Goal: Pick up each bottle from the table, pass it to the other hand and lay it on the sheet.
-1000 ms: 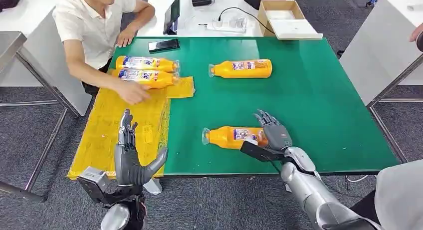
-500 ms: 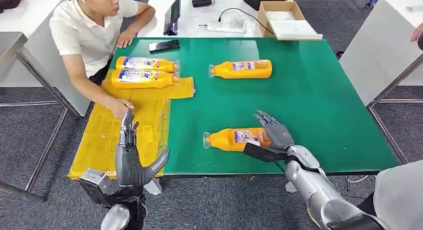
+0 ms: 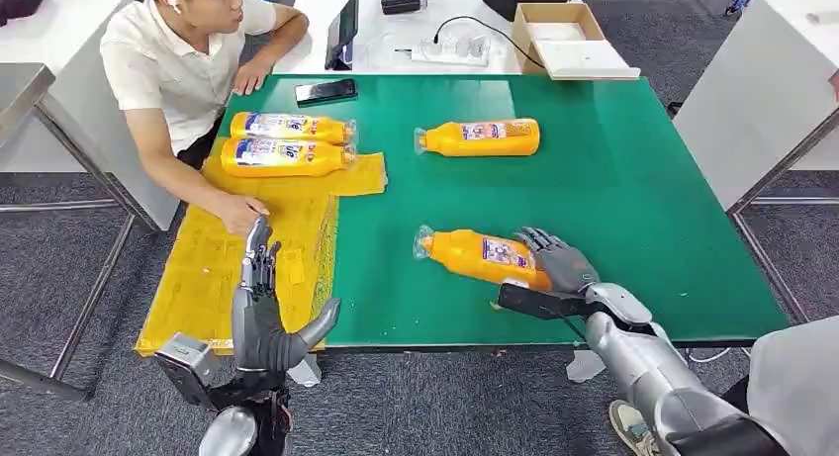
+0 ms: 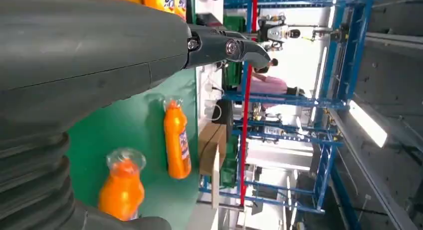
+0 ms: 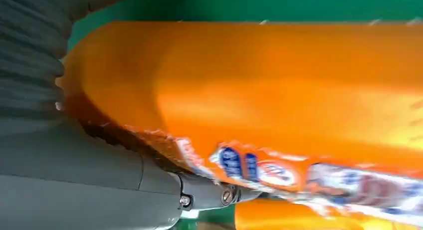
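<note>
On the green table (image 3: 633, 199), the yellow sheet (image 3: 223, 268) holds two bottles. The right hand (image 3: 559, 268) grips the near bottle (image 3: 480, 255) by its base, cap pointing left and slightly away. The left hand (image 3: 259, 313) hovers, fingers spread, holding nothing.

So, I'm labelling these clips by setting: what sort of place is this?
Most likely a robotics lab or workshop: a green-topped work table, blue metal racking behind it with another robot standing there, and a power strip on the white desk.

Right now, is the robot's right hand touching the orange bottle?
Touching. In the right wrist view the right hand presses against the orange bottle with no gap.
</note>
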